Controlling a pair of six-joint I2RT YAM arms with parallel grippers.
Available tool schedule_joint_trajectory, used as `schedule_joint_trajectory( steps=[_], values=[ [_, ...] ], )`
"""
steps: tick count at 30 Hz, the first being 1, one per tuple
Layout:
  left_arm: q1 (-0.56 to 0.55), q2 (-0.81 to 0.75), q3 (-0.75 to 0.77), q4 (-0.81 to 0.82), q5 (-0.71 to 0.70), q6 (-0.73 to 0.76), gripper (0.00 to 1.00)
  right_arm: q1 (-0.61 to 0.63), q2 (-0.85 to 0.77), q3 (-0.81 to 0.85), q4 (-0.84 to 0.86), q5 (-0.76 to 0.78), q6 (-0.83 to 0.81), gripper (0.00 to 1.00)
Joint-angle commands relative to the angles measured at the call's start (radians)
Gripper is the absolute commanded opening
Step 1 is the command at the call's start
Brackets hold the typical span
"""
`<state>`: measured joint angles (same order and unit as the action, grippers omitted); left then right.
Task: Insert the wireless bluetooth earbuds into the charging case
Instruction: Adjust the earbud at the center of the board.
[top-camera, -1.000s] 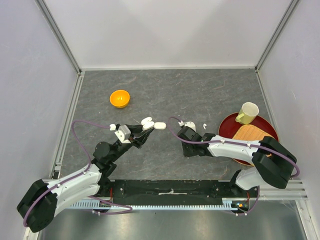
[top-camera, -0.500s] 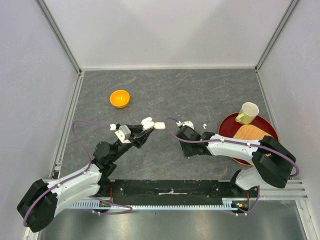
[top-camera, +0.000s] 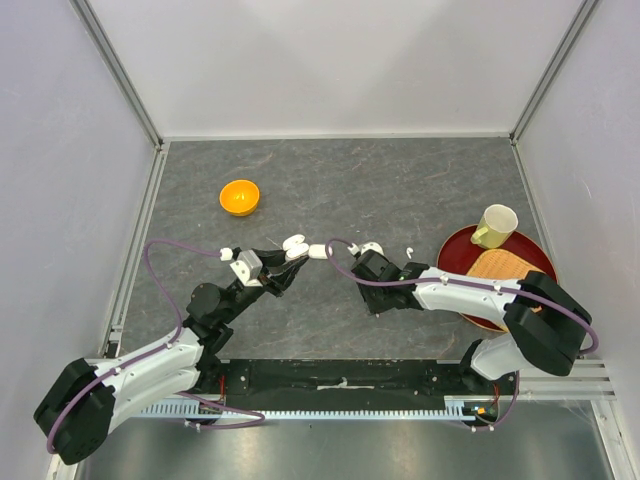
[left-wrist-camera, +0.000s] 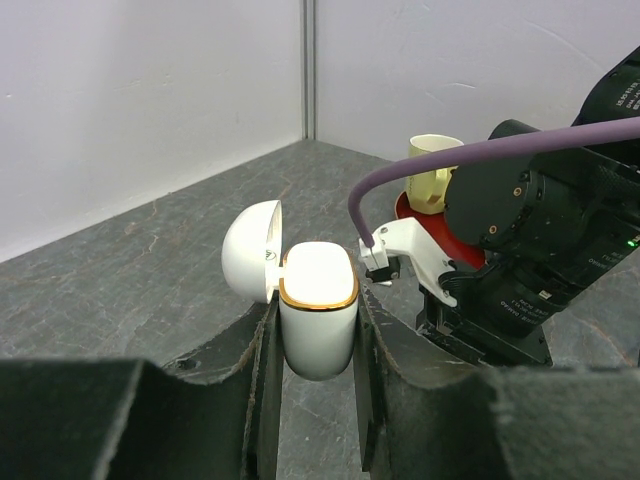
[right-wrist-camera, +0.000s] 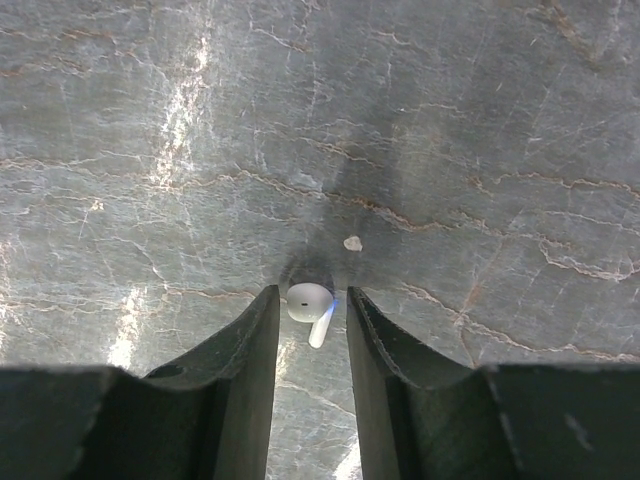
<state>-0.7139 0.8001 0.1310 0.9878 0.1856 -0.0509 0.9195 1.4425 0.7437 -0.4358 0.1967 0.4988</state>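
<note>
My left gripper (left-wrist-camera: 318, 325) is shut on the body of a small white charging case (left-wrist-camera: 318, 305). The case has a gold rim and its lid hangs open to the left. In the top view the case (top-camera: 296, 244) is held well above the table at centre-left, with the left gripper (top-camera: 288, 262) behind it. My right gripper (right-wrist-camera: 312, 300) points down at the table, closing on a tiny white earbud (right-wrist-camera: 308, 302) whose stem points toward the camera. In the top view the right gripper (top-camera: 357, 270) is just right of the case and hides that earbud. Another earbud (top-camera: 409, 251) lies on the table.
An orange bowl (top-camera: 240, 197) stands at the back left. A red plate (top-camera: 452, 250) at the right carries a pale yellow cup (top-camera: 495, 225) and a woven mat (top-camera: 497, 267). White walls enclose the table. A small white speck (right-wrist-camera: 352, 242) lies below the right gripper.
My right gripper has turned a little near the case held by the left gripper. The left arm and the case have stayed in place.
</note>
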Motion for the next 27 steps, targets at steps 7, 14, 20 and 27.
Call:
schedule_joint_trajectory(
  steps=[7, 14, 20, 27],
  values=[
    [-0.001, 0.002, 0.021, 0.028, -0.008, 0.033, 0.02, -0.001, 0.038, 0.043, 0.000, -0.019, -0.048, 0.37],
    [-0.002, 0.005, 0.019, 0.025, -0.011, 0.034, 0.02, -0.002, 0.041, 0.040, 0.002, -0.025, -0.049, 0.36],
    [-0.001, 0.007, 0.021, 0.025, -0.009, 0.031, 0.02, -0.002, 0.047, 0.039, 0.000, -0.025, -0.048, 0.34],
    [-0.002, -0.004, 0.016, 0.022, -0.012, 0.031, 0.02, -0.002, 0.047, 0.037, 0.000, -0.028, -0.051, 0.30]
  ],
)
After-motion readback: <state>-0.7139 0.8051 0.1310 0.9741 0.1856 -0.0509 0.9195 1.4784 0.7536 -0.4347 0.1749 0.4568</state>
